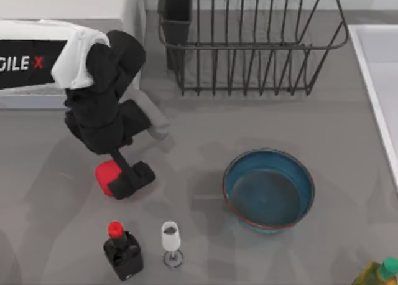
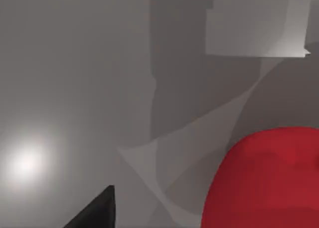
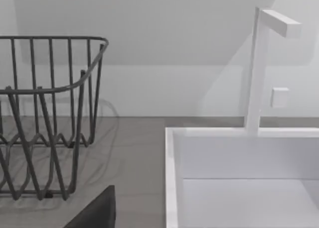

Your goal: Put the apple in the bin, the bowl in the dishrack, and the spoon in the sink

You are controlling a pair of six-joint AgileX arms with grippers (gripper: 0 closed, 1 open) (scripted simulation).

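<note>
Down at the left of the tabletop (image 1: 205, 129), the left claw (image 1: 127, 176) sits low over the apple (image 1: 107, 175), which lies on the grey surface just above the black bottle with the red cap (image 1: 122, 251) and the wine glass (image 1: 170, 240). Its dark fingers hang over the apple's right side in the top view, likely placed so as to take the fruit first for the bin. From the left wrist view the apple (image 2: 264, 180) sits off to one side of a single dark finger (image 2: 97, 210), so I cannot tell whether the claw is clenched on it or released.

Elsewhere, the blue bowl (image 1: 268, 188) rests upright and untouched, below the black wire dishrack (image 1: 249, 45). At the table's right edge runs the sink (image 1: 373, 79). The right claw hangs near the sink (image 3: 239, 178) and dishrack (image 3: 50, 113), apparently parked; its state I cannot tell.
</note>
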